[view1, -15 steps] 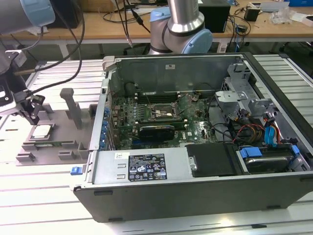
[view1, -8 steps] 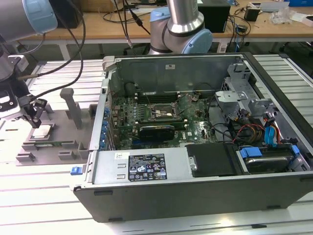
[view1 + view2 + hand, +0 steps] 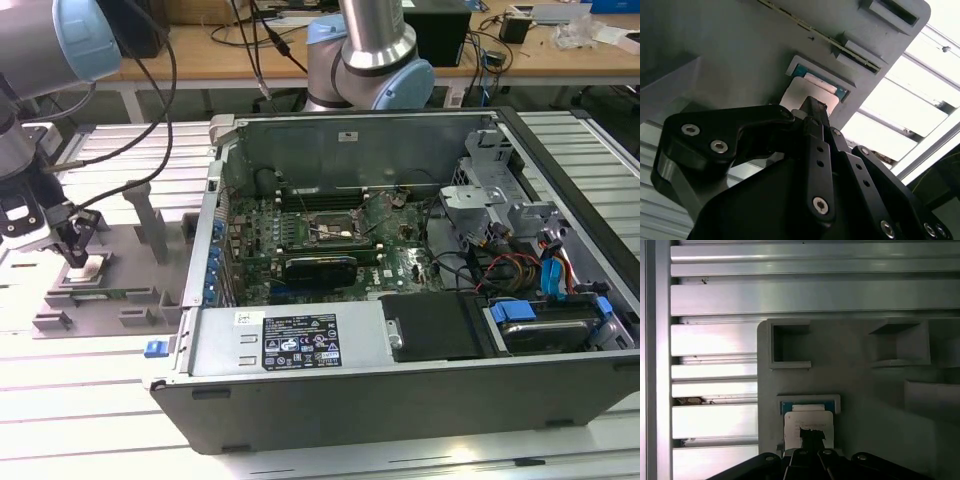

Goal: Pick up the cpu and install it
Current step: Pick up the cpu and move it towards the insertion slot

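Silver-grey and flat, the cpu (image 3: 92, 266) (image 3: 797, 92) (image 3: 807, 421) lies seated in a shallow blue-rimmed recess of a grey fixture plate (image 3: 120, 300) (image 3: 740, 50) (image 3: 850, 380), directly beneath the tool (image 3: 78, 250) (image 3: 812, 106) (image 3: 812, 437). In both wrist views the tool's black fingers (image 3: 812, 150) are drawn together, with no gap showing between their tips. The tips sit over the part of the chip nearest the tool and cover part of its top face. They have no hold on the cpu; the chip appears level in its recess. Beyond the cpu from the tool, the plate carries two open rectangular pockets (image 3: 790, 345), both vacant. The plate rests on a slotted aluminium table (image 3: 80, 400) (image 3: 715, 295). In the exterior view, well apart from the tool toward the exterior view's right, an opened computer case (image 3: 300, 410) lies on the same table. Its motherboard is exposed, and the black socket frame (image 3: 335, 228) sits near the middle of the board. The arm's grey and pale-blue joints (image 3: 85, 30) rise above the tool.
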### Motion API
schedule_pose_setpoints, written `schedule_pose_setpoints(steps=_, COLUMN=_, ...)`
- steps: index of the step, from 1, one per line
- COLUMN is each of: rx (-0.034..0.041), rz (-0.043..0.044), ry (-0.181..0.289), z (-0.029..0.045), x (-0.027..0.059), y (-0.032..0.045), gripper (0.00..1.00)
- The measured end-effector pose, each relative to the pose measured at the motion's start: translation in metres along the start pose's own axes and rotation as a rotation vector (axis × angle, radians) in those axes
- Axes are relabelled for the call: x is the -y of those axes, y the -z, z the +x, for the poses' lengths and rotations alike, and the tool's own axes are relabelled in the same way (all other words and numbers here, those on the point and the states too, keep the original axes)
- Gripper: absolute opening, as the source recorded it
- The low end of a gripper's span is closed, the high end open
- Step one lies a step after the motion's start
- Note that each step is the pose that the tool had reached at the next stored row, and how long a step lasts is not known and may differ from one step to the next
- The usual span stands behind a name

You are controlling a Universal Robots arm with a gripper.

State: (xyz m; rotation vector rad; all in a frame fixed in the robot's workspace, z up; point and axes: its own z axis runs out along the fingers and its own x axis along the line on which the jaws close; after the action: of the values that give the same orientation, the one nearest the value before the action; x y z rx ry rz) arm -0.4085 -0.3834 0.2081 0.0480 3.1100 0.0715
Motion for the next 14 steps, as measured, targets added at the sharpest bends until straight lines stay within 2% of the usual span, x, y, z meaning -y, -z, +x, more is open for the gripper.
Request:
schedule_pose_setpoints(steps=11, rx=-0.0002, rz=-0.0002, ry=0.004, z=0.0001, x=0.0001, y=-0.0022, gripper=0.11)
schedule_pose_setpoints(steps=12, rx=-0.0001, rz=-0.0002, ry=0.004, z=0.0001, x=0.0, y=-0.0022, gripper=0.17)
schedule_pose_setpoints(steps=13, rx=-0.0002, rz=-0.0002, ry=0.004, z=0.0001, x=0.0, y=-0.0023, gripper=0.17)
schedule_pose_setpoints(steps=14, rx=-0.0002, rz=-0.0002, ry=0.004, z=0.0001, x=0.0001, y=-0.0023, gripper=0.24)
